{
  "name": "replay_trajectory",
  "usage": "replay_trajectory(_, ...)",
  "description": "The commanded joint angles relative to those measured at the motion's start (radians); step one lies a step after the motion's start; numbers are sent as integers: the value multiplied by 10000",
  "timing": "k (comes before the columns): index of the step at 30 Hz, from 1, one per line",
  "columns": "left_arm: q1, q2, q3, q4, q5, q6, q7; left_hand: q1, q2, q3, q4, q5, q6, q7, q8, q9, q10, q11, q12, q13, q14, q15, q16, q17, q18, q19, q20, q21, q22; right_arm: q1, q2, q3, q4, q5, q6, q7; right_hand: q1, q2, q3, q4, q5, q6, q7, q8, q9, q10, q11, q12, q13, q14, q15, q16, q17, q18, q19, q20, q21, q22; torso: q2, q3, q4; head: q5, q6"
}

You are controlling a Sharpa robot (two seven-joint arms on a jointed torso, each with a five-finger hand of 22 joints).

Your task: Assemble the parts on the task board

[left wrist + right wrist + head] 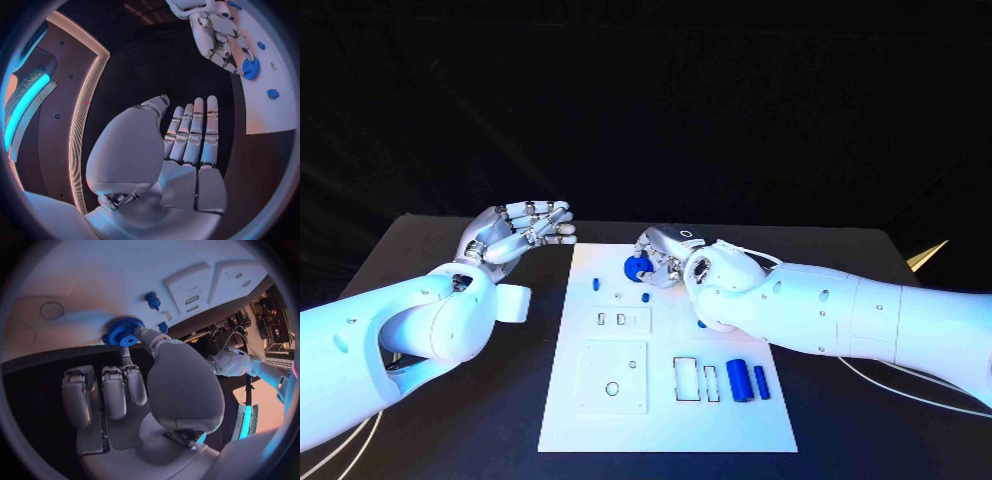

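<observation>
While the left hand [521, 228] waits empty with fingers apart off the task board [574, 420], the right hand [672, 258] pinches the blue gear [638, 267] at the board's twelve o'clock end, clearly the nearer hand

White task board [733, 420] on my black table [444, 250]; blue gear [122, 331] and blue parts [738, 380]; my silver hands [524, 228], white arms [862, 320].
</observation>
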Motion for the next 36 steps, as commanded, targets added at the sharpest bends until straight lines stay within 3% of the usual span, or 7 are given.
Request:
replay_trajectory(1,11,29,7,0,16,188,42,-75,-48,55,19,-49,-87,286,-60,8,14,47,-57,9,-2,57,-59,9,91,-90,-7,18,8,3,30,4,-50,-175,125,-52,-204,-58,35,1,-119,-386,88,-285,-22,61,150,-155,1458,837,52,69,1631,-69,1045,50,37,2632,3,-5,-4,8,-5)
replay_trajectory(5,11,40,7,-12,16,192,38,-75,-48,55,19,-49,-87,286,-60,8,14,47,-57,9,-2,57,-59,9,91,-90,-7,18,8,3,42,1,-50,-132,158,16,-445,-263,-203,22,-341,-933,238,-688,-173,-144,303,-419,1251,845,196,91,1687,-69,1045,186,37,2632,4,-7,-7,5,-15)
replay_trajectory(9,11,40,7,-18,16,186,33,-75,-48,55,19,-49,-87,286,-60,8,14,47,-57,9,-2,57,-59,9,91,-90,-7,18,8,3,16,-2,-37,-98,183,52,-536,-272,-377,80,-359,-998,261,-761,-205,-174,330,-453,1225,851,225,102,1718,-69,1045,223,37,2632,-2,-5,-6,0,-21)
replay_trajectory(17,11,29,7,-16,16,165,19,-90,-52,66,19,-52,-88,289,-62,11,16,49,-63,9,-6,59,-66,26,91,-105,-6,35,17,2,-78,-8,10,36,311,120,-642,-214,-574,180,-173,-837,239,-720,-195,-116,319,-373,1292,855,226,113,1747,-69,1045,243,37,2632,-1,-5,-8,10,-32)
replay_trajectory(22,11,33,7,-29,16,150,5,-95,-54,69,19,-53,-90,290,-64,11,15,50,-65,9,-9,60,-69,31,90,-110,-5,40,20,0,-125,-12,20,88,395,147,-990,-100,-739,454,232,-600,181,-640,-177,8,274,-212,1425,882,196,154,1874,-69,1045,226,37,2632,9,-4,-13,1,-23)
replay_trajectory(36,10,14,6,-29,16,133,4,-95,-54,69,19,-53,-90,290,-64,11,15,50,-65,9,-9,60,-69,31,90,-110,-5,40,20,-14,-261,-31,109,208,673,114,-1364,73,-763,745,410,-322,84,-524,-157,128,190,-65,1550,899,121,180,1950,-69,1045,157,37,2632,-2,0,0,-10,-65)
